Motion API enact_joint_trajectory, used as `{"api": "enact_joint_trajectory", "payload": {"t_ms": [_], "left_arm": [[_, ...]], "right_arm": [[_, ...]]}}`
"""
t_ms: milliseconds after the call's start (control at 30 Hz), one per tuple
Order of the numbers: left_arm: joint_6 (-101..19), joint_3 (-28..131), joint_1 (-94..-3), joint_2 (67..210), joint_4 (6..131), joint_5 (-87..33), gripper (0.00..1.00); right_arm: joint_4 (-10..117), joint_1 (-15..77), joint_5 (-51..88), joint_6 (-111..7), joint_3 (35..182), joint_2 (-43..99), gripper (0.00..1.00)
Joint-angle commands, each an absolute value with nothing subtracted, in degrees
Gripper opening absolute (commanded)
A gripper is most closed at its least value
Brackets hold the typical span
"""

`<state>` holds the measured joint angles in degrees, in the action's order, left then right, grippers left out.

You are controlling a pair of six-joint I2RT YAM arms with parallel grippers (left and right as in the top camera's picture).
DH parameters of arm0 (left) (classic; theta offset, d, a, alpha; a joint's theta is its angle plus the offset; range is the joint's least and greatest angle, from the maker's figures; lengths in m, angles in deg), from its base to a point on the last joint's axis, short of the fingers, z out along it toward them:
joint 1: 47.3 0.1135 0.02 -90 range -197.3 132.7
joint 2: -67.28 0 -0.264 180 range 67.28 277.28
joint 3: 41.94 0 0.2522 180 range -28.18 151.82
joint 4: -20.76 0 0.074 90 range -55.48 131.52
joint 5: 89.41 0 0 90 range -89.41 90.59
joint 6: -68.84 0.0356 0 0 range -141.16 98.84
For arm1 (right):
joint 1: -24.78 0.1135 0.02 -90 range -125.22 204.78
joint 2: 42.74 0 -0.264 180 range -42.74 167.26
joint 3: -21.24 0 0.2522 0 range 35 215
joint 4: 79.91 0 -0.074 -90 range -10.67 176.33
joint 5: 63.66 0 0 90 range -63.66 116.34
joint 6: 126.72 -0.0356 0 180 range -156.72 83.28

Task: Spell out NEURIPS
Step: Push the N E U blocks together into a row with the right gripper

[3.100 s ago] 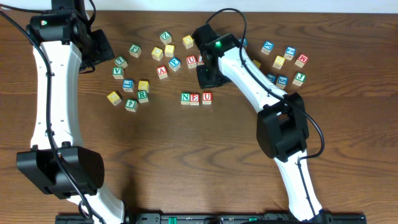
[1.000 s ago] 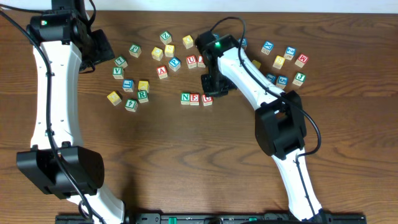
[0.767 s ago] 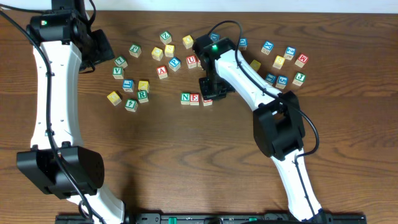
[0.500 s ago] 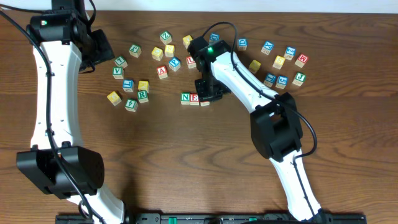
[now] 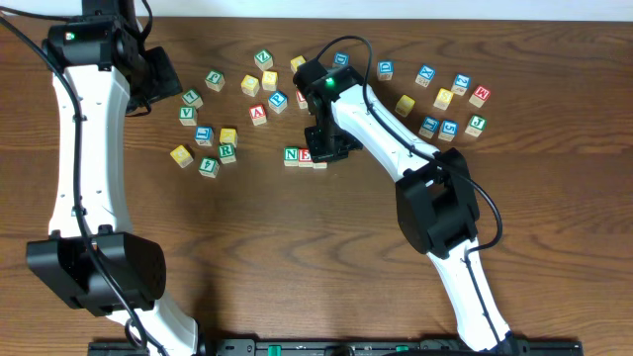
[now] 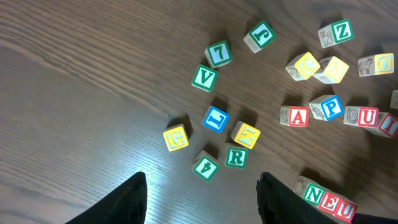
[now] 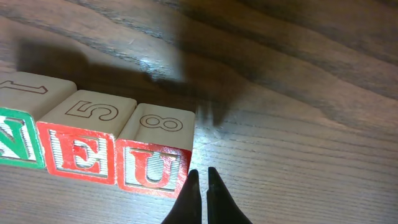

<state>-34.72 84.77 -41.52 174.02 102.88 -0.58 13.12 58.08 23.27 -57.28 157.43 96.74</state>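
Wooden letter cubes, green N (image 7: 15, 143), red E (image 7: 78, 155) and red U (image 7: 152, 169), are set touching in a row, with the right gripper (image 7: 200, 186), closed and empty, just beside the U. The green R cube (image 6: 236, 157), lying well apart from the row and near the open, empty left gripper (image 6: 202, 199), is judged due next.

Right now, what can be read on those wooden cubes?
"N": N cube
"E": E cube
"U": U cube
"1": N cube's adjoining face
"5": E cube's adjoining face
"8": U cube's adjoining face
"R": R cube
"V": V cube
"4": 4 cube
"A": A cube
"P": P cube
"G": G cube
"J": J cube
"Z": Z cube
Other cubes: too small, tilted or blurred to read surely.
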Motion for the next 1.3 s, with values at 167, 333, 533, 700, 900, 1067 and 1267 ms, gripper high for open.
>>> {"api": "enact_joint_trajectory", "payload": {"t_ms": [167,333,533,700,900,1067,1267], "left_arm": [[-35.2,84.5,-41.7,174.5,103.0,-0.5,0.56],[-35.2,84.5,-41.7,174.5,103.0,-0.5,0.56],[-35.2,84.5,-41.6,174.5,103.0,-0.5,0.56],[-35.2,84.5,-41.6,174.5,103.0,-0.5,0.56],[-35.2,84.5,-41.6,174.5,103.0,-0.5,0.56],[-35.2,84.5,-41.6,174.5,103.0,-0.5,0.56],[-35.2,84.5,-41.7,174.5,103.0,-0.5,0.56]], "right_arm": [[12.5,57.8,22.7,-54.8,159.0,91.7,0.01],[11.7,57.9,21.2,-53.2,159.0,89.9,0.01],[11.0,59.5,17.8,-51.9,157.4,90.1,0.01],[12.1,61.2,17.8,-51.9,154.7,90.1,0.01],[16.1,61.5,17.8,-51.9,149.7,90.1,0.01],[18.1,61.5,17.9,-51.9,147.3,90.1,0.01],[19.3,61.5,21.9,-52.5,147.1,90.1,0.01]]}}
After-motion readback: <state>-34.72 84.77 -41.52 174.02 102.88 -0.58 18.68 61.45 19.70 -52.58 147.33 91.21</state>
